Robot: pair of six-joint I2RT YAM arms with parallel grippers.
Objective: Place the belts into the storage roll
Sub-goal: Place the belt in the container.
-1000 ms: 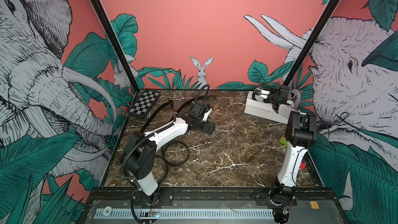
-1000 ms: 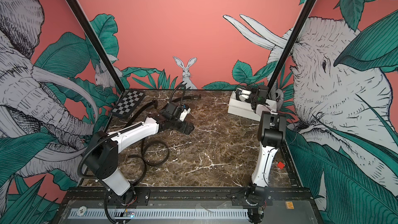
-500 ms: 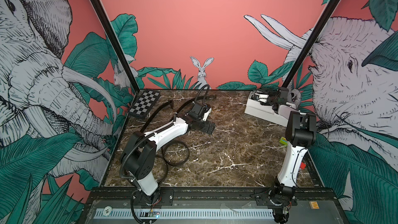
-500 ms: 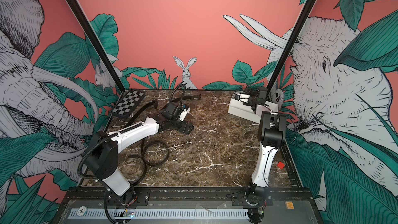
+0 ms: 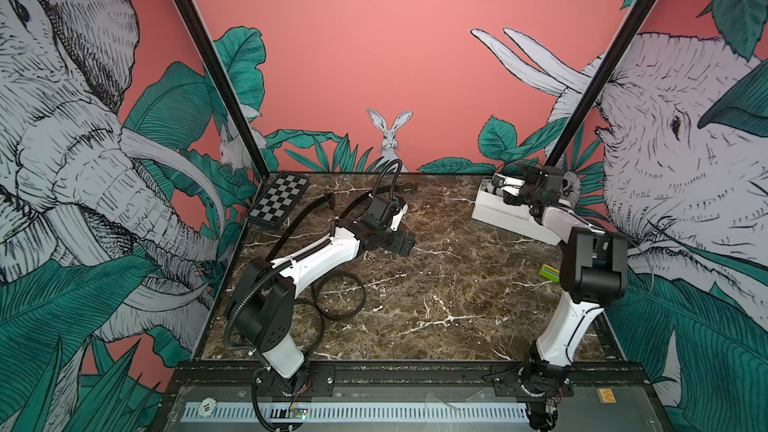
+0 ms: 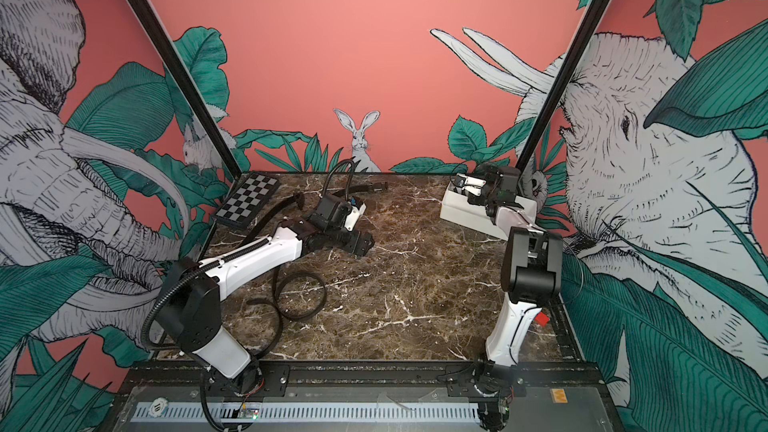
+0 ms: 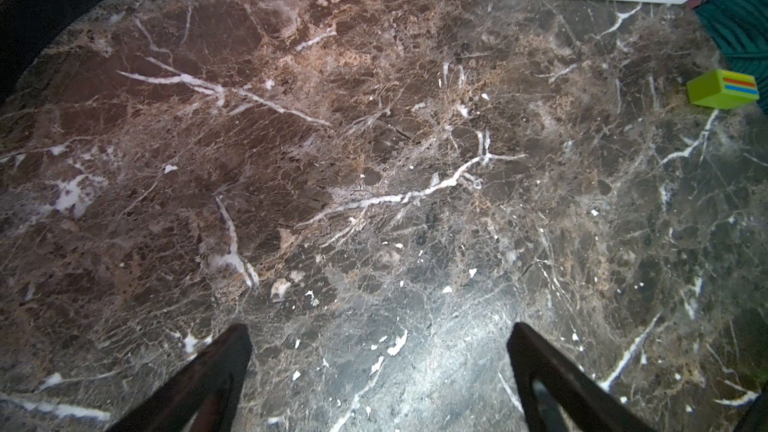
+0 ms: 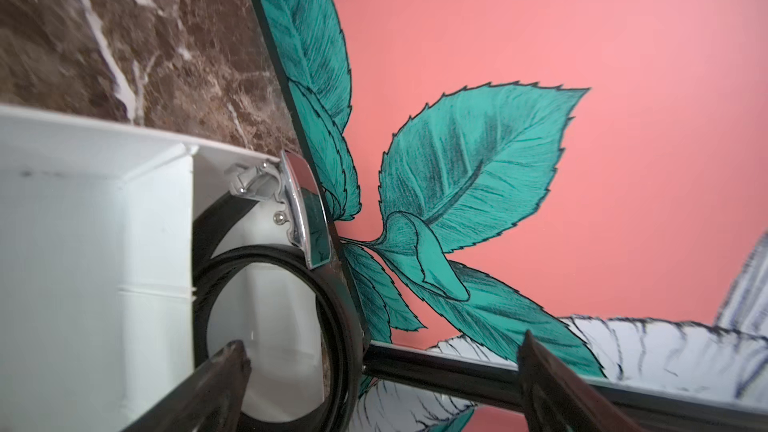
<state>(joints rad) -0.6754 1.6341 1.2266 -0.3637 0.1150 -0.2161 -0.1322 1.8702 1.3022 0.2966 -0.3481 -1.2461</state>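
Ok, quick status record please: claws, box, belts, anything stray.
left claw: open, empty, over bare table
right claw: open, empty, at the box
box: far right of the table
coiled belt: inside an end compartment of the box, buckle up at the wall
next compartment: looks empty as far as it shows
looped belt: on the table beside the left arm
straight belt: on the table near the checkerboard
stray: green block near the table's right edge
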